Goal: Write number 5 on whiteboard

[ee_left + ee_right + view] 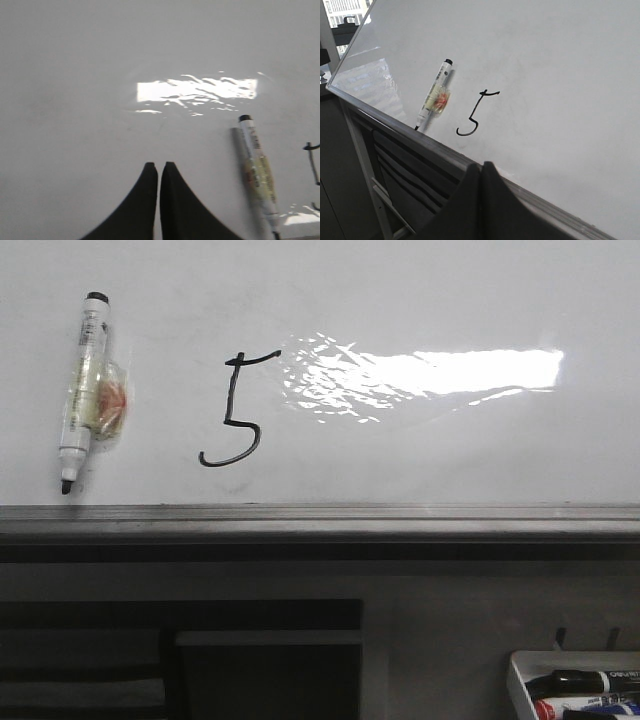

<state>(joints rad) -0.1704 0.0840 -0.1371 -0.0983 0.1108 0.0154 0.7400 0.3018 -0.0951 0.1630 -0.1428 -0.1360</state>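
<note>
The whiteboard [450, 300], a large glossy white panel, is filling the upper part of the front view and is catching a bright, rippled band of glare right of centre. The number 5 [233, 410], a thin black hand-drawn digit with a short slanting top bar, a straight stem and a curled tail, is sitting left of centre on the board, just beside the glare. A marker [83, 390] with a white barrel, black end cap and dark tip is lying against the board well left of the digit, tip pointing down toward the grey metal ledge [400, 522], a clear wrapping with an orange patch around its middle. A white tray [519, 680] of markers is showing at lower right. The left gripper [159, 167], dark and tapered, is resting closed and empty before bare board; the right gripper [481, 167] is likewise closed, holding nothing.
</note>
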